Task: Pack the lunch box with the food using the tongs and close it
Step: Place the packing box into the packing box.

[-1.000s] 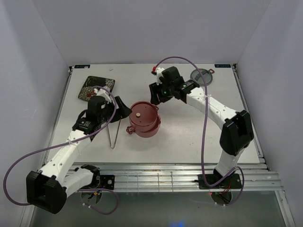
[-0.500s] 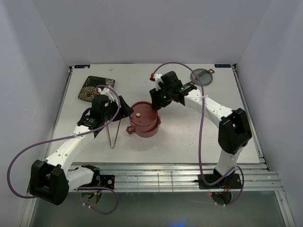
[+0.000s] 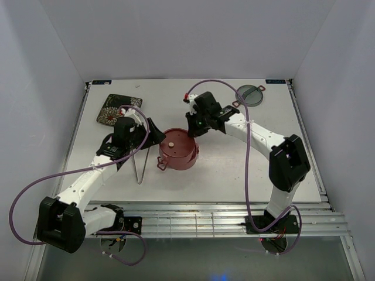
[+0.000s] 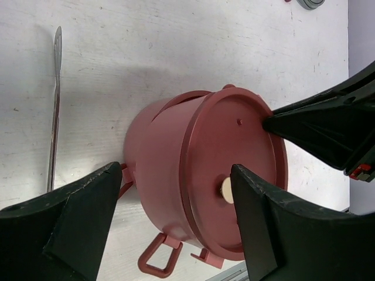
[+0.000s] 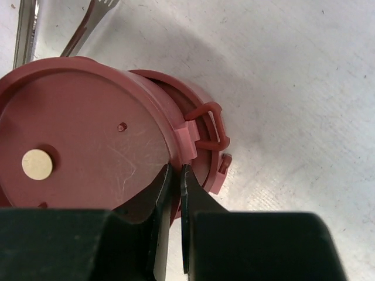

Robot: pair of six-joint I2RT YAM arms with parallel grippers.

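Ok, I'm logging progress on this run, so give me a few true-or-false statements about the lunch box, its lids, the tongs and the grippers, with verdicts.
1. The tongs lie on the table, held by neither gripper. True.
2. The grey metal lid sits on the lunch box. False: it lies apart, at the table's far right.
3. The right gripper is wide open. False: it is shut, tips at the lunch box's rim.
4. The left gripper is open beside the lunch box. True.
5. A red disc lid covers the top bowl. True.
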